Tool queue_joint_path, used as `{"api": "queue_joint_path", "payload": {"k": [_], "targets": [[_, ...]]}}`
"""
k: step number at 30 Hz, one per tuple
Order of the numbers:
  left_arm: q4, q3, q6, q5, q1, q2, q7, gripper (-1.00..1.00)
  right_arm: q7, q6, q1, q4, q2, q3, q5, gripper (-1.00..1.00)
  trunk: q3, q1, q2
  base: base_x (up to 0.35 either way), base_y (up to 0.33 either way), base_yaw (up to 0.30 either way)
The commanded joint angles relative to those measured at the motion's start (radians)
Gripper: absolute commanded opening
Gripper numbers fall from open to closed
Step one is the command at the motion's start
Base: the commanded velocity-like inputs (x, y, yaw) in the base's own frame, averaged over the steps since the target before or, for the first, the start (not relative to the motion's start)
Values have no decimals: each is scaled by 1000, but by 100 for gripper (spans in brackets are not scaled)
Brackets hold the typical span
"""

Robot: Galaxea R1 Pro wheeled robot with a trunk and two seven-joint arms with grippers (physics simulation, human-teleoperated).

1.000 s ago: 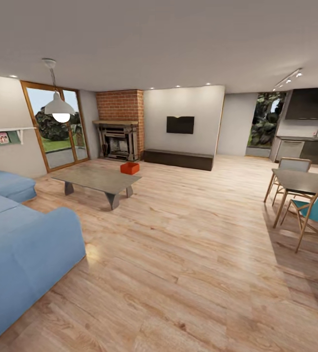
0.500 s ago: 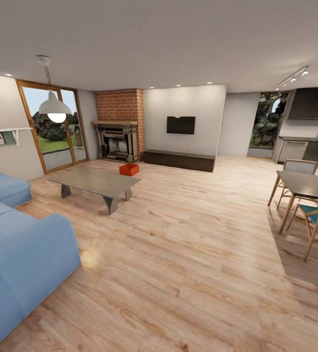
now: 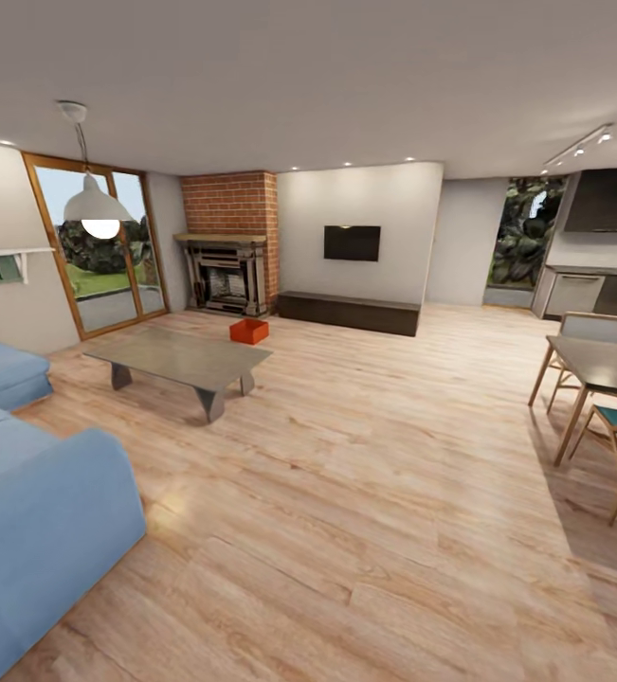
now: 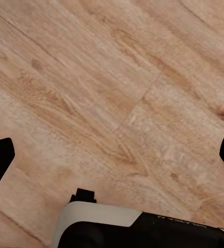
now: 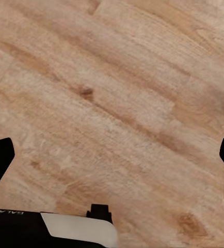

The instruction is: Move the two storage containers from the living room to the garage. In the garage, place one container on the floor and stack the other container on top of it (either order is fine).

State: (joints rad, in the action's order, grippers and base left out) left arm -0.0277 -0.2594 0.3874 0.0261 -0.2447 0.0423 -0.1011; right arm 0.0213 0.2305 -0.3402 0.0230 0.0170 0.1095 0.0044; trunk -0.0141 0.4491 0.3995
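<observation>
Light wood planks run across the living room [image 3: 365, 455] to one orange-red bin [image 3: 249, 331], far off at centre left of the head frame.

The sofa [image 3: 33, 502] takes the lower left, the grey tabletop [image 3: 180, 355] lies beyond it, and the bin sits on the floor just behind the tabletop's far right corner, before the brick fireplace [image 3: 227, 256]. Ahead and left, so I judge the left arm nearer. Left pincer [image 4: 112, 160] and right pincer [image 5: 112, 160] both hang spread and empty over planks. Bin's long axis: too small to tell.
</observation>
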Motion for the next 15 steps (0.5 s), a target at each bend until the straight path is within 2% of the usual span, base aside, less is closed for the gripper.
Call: {"api": "queue_joint_path", "payload": {"k": [1, 15], "targets": [[-3, -7, 4, 3, -1, 1, -8, 100, 4, 3, 0, 1, 1, 6, 1, 100, 0, 1, 1, 325, 0, 0], [-3, -7, 4, 3, -1, 1, -8, 100, 8, 4, 0, 3, 3, 13, 7, 100, 0, 1, 1, 325, 0, 0]]}}
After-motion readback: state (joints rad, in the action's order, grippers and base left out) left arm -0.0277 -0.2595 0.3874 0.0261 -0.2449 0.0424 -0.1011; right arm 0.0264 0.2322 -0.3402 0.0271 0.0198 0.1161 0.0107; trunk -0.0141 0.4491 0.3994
